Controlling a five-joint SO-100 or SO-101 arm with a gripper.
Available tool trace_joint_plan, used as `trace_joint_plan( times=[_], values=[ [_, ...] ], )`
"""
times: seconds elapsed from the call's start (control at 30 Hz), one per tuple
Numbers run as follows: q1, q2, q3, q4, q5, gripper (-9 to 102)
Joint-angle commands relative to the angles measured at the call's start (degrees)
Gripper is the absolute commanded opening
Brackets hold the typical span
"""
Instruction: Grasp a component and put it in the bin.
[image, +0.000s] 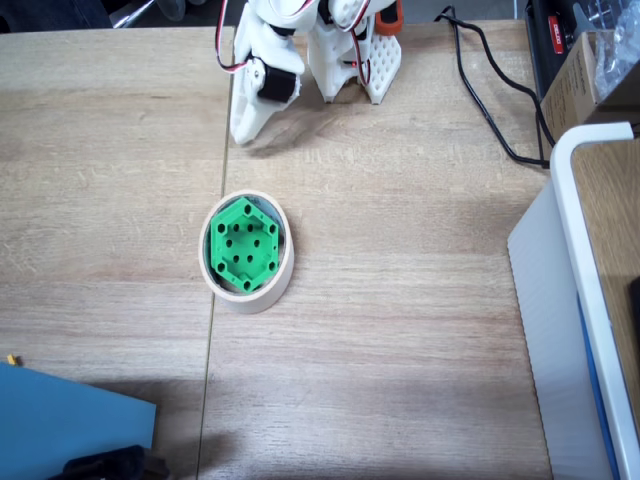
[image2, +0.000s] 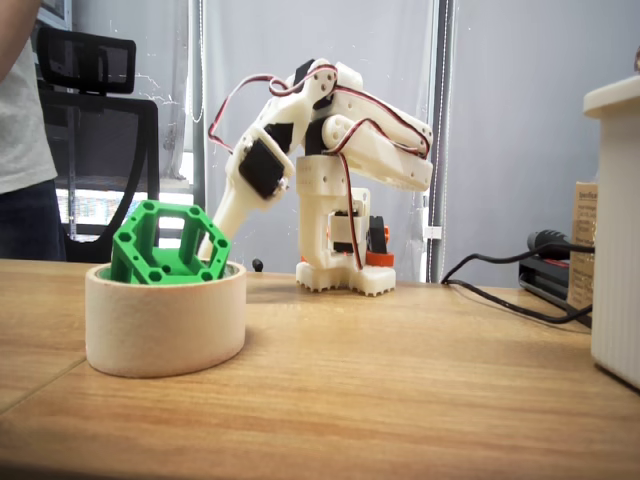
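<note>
Green component (image: 243, 247) inside bin (image: 277, 285), apart from tool (image: 246, 128).

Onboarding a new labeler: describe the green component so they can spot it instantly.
Start at the white robot arm at the table's far edge in a fixed view; just in front stands a cream tape roll. The component sits tilted inside that ring: bright green, hexagonal, hole-dotted.

A pale wood-grain worktop (image: 400, 330) (one seam running front to back) fills the foreground; behind it hang grey curtains (image2: 520, 120), with a black mesh chair (image2: 100, 110) at the left edge.
</note>
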Motion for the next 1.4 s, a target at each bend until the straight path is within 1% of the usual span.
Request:
trace_joint_plan(
  times=[0.0, 0.23, 0.43, 1.37],
  values=[
    [0.18, 0.35, 0.44, 5.71, 0.44, 1],
    [0.09, 0.35, 0.44, 13.97, 0.35, 1],
    [0.09, 0.35, 0.44, 16.79, 0.35, 1],
    [0.09, 0.26, 0.44, 16.79, 0.35, 1]
  ],
)
